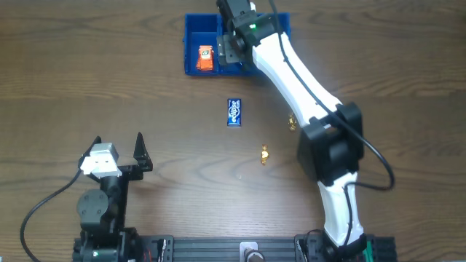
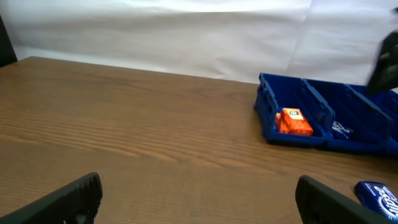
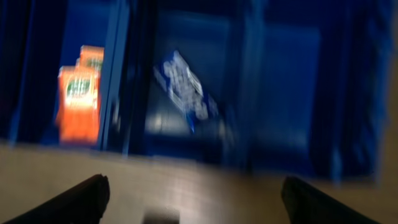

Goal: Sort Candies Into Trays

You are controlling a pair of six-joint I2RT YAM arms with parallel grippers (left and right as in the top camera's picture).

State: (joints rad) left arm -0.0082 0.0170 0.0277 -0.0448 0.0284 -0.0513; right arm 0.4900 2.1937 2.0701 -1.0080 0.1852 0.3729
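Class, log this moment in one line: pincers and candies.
right pincer: open over tray | left pincer: open, empty | tray: two orange candies, blue candy | table: second blue candy, two gold candies

There was one blue tray (image 1: 187, 36), divided into three compartments. Blue candies numbered two: the first blue candy (image 1: 234, 113) and a second blue candy (image 3: 186, 90). Two orange candies (image 1: 206, 58) could be counted; whether another lay under them could not be told. Gold candies numbered two: one gold candy (image 1: 265, 153) and another gold candy (image 1: 291, 122).
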